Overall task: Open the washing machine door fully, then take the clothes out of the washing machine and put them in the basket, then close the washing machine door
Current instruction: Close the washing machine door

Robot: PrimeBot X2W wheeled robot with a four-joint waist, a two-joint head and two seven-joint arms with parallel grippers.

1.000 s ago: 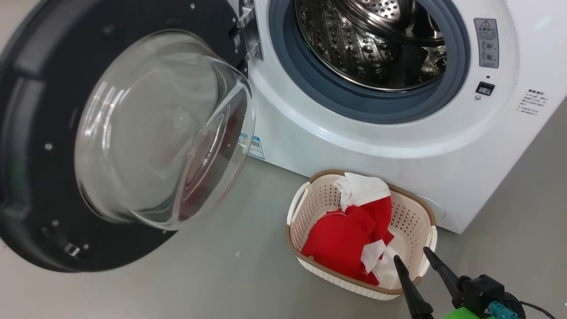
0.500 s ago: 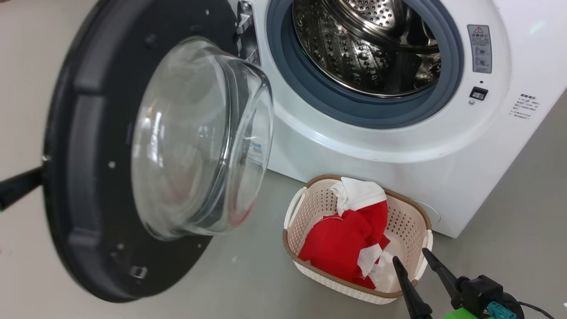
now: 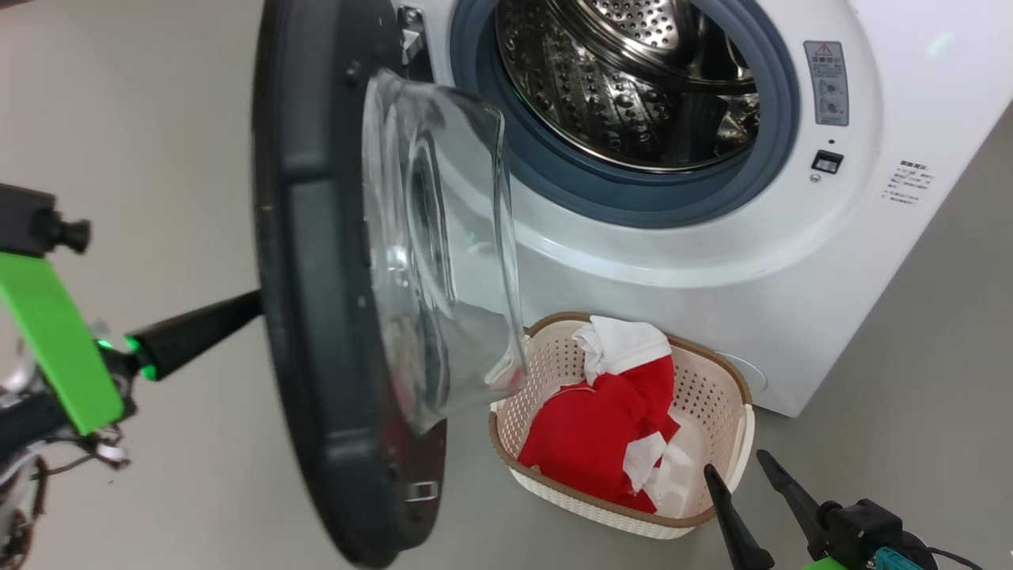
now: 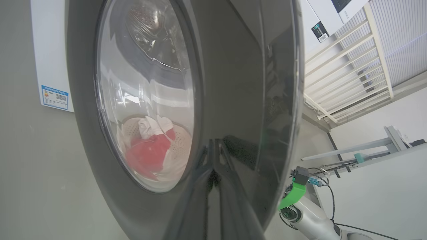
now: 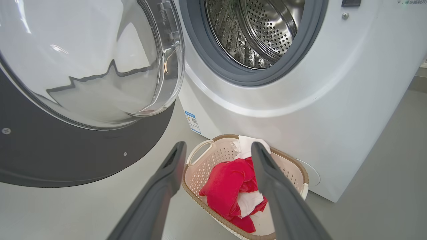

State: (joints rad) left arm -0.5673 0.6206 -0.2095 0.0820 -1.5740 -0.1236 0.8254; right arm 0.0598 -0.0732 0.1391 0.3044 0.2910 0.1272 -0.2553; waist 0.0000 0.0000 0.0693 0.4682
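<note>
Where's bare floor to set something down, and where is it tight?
Free: floor right of the basket and washer; also the near floor between door and basket. Crowded: the door's glass bulges close by the basket's left rim.

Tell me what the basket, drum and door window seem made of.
Basket: seemingly moulded plastic, matte cream, evenly punched holes, brown woven-look rim.
Drum: likely stainless steel, shiny, mirror glints on perforated ribs.
Door window: probably clear glass, glossy, see-through with sharp reflections.

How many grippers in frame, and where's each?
2. Left gripper: shut, tips against the glossy outer face of the washing machine door. Right gripper: open, holding nothing, pointing toward the basket.
</note>
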